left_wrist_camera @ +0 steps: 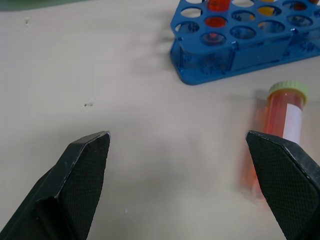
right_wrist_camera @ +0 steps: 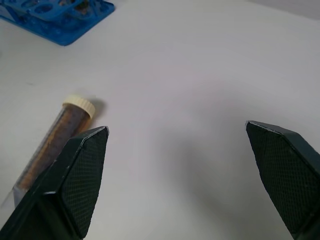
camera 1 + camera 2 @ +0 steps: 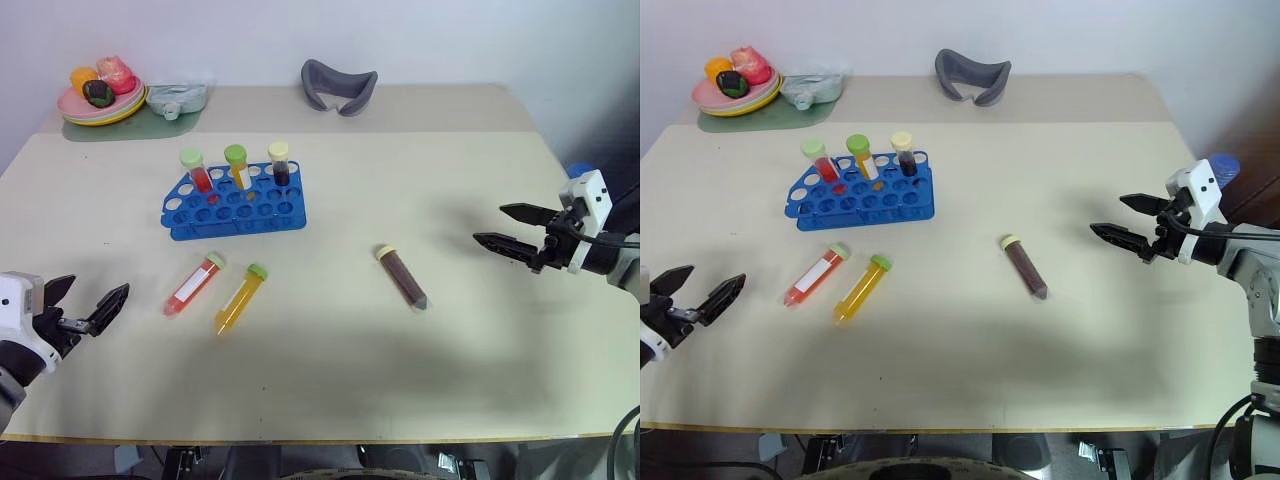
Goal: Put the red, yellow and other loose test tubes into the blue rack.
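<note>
1. Both claws hang over the table [image 3: 330, 400] with their fingers spread wide and nothing between them: the left claw [image 3: 88, 306] over the near left corner, the right claw [image 3: 510, 229] over the right edge, pointing in toward the middle.
2. Table: beige, carrying everything listed below.
3. Rack [image 3: 234, 202]: blue, standing left of the middle, toward the far edge. Three capped tubes stand upright in its back row: a red one [image 3: 196, 169], a yellow one [image 3: 238, 165] and a dark one [image 3: 279, 162]. Its other holes are open.
4. Grey curved thing [image 3: 339, 85]: lies at the far edge, near the middle.
5. Plates [image 3: 100, 107]: stacked in the far left corner on a green mat [image 3: 120, 129], with toy food on top; a pale green dish [image 3: 177, 97] sits just beside them.
6. Brown tube [image 3: 402, 277]: lies flat right of the middle, between the rack and the right claw, apart from both. Its cream cap points to the far edge.
7. Red tube [image 3: 194, 284]: lies flat on the near side of the rack, well clear of it, its green cap toward the rack. The left wrist view shows it just beyond one left finger [image 1: 282, 165].
8. Yellow tube [image 3: 240, 298]: lies just beside the red tube, on its right, nearly parallel and not touching, green cap also toward the rack.
</note>
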